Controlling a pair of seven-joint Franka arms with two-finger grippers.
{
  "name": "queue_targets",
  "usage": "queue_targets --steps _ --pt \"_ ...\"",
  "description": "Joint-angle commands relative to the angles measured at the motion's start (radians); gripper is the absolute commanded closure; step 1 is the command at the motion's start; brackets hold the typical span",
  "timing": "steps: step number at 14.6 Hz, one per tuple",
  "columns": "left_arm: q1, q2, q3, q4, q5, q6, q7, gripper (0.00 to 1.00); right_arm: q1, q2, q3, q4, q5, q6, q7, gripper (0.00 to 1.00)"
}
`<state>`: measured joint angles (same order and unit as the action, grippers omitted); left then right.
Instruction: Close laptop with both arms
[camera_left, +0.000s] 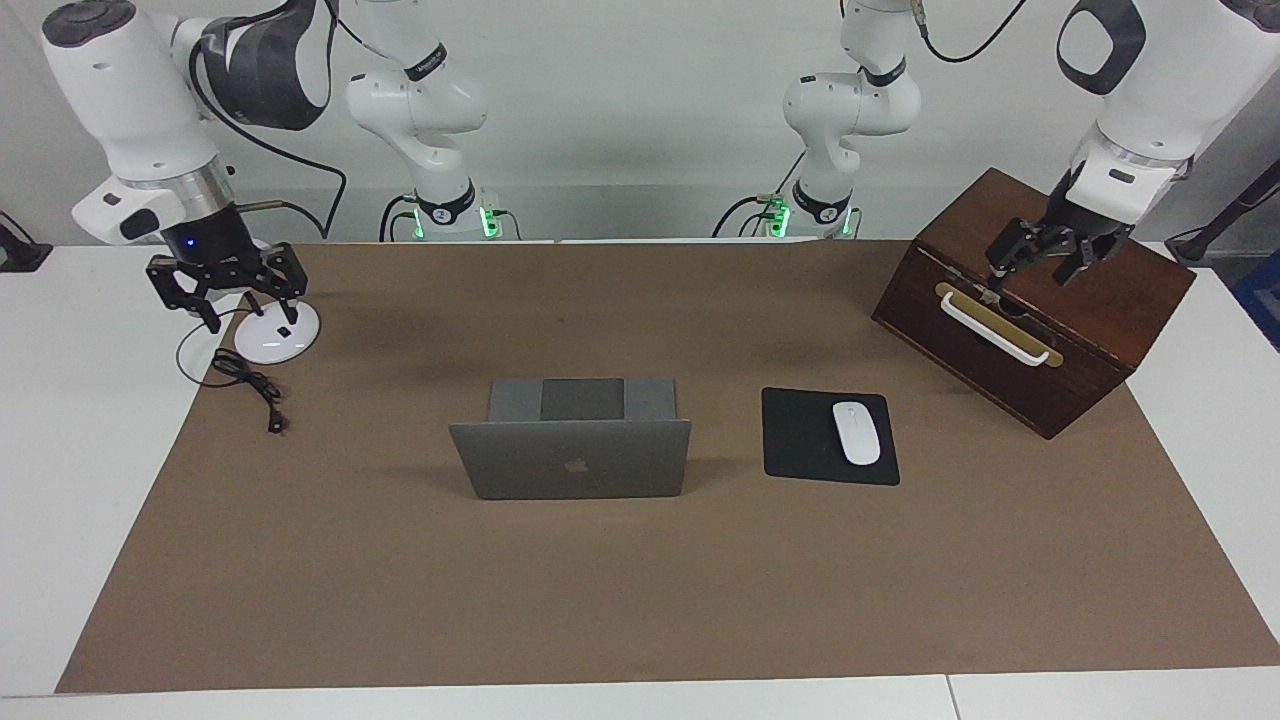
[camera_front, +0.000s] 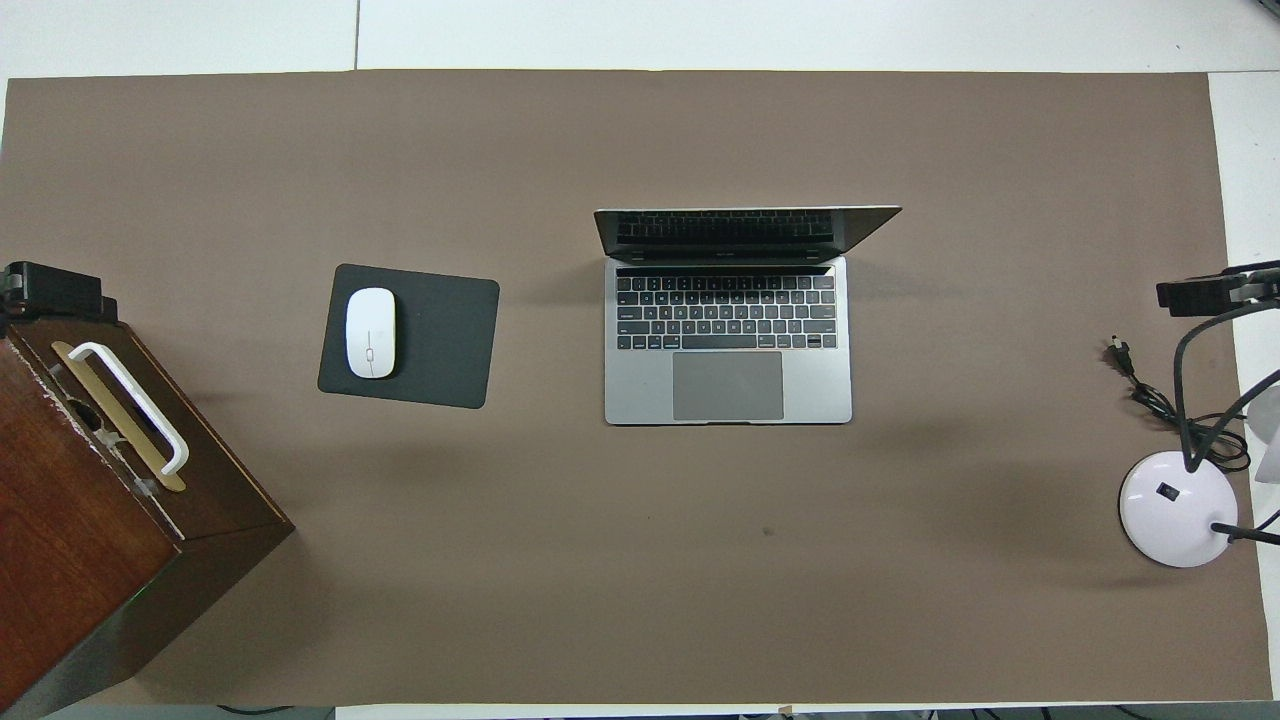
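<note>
The brown mat (camera_left: 640, 590) is seen covering most of the table, and the laptop (camera_left: 572, 458) is taken as landmark, standing near the mat's middle. The wooden box (camera_left: 1030, 310), with its white handle, is set well apart from the laptop toward the left arm's end of the table and nearer to the robots. The laptop is found open: the lid is raised with its logo turned away from the robots, and the keyboard and trackpad are shown in the overhead view. The black mouse pad (camera_front: 410, 335) is laid near the laptop, between it and the box, and the white mouse (camera_front: 370, 332) is rested on it. The lamp base (camera_left: 275, 338) and its cord (camera_left: 250, 385) are placed well apart from the laptop toward the right arm's end. The left gripper (camera_left: 1040, 258) is held over the box, fingers spread, nothing grasped. The right gripper (camera_left: 225, 290) is hung high over the lamp's cord, fingers parted, nothing grasped. Neither gripper is in touch with the laptop, so the closing is judged not yet begun; the step in hand is read as the approach. For the next move, both grippers would have to be brought over the lid's top edge, one toward each corner, and the lid pressed evenly down toward the keyboard so that the base is not shifted.
</note>
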<state>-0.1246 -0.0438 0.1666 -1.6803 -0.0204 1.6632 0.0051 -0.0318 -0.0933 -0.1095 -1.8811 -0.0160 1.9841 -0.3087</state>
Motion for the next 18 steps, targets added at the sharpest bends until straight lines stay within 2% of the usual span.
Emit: queue_targets --steps 1,2,4,5,10,15,18 --pt "-0.001 -0.013 -0.001 -0.004 0.016 0.018 0.004 0.00 -0.007 0.006 0.008 -0.004 0.005 0.045 -0.021 0.38" --pt "-0.004 -0.013 0.001 -0.012 0.016 0.038 0.000 0.07 -0.005 0.010 0.007 -0.004 0.005 0.070 -0.021 0.50" --pt "-0.003 -0.016 0.001 -0.035 0.016 0.073 0.001 0.72 -0.002 0.023 0.008 -0.003 0.005 0.123 -0.023 0.88" --pt "-0.001 -0.027 0.001 -0.048 0.017 0.085 0.004 1.00 -0.002 0.027 0.008 -0.003 0.005 0.157 -0.023 1.00" --pt "0.003 -0.028 0.007 -0.061 0.017 0.092 0.001 1.00 0.006 0.089 0.019 0.017 0.001 0.350 -0.033 1.00" --pt "-0.003 -0.021 0.004 -0.064 0.008 0.216 0.012 1.00 0.090 0.219 0.024 0.207 0.011 0.392 0.032 1.00" --pt "-0.010 -0.016 0.002 -0.067 -0.033 0.286 0.019 1.00 0.164 0.265 0.022 0.229 0.001 0.465 0.166 1.00"
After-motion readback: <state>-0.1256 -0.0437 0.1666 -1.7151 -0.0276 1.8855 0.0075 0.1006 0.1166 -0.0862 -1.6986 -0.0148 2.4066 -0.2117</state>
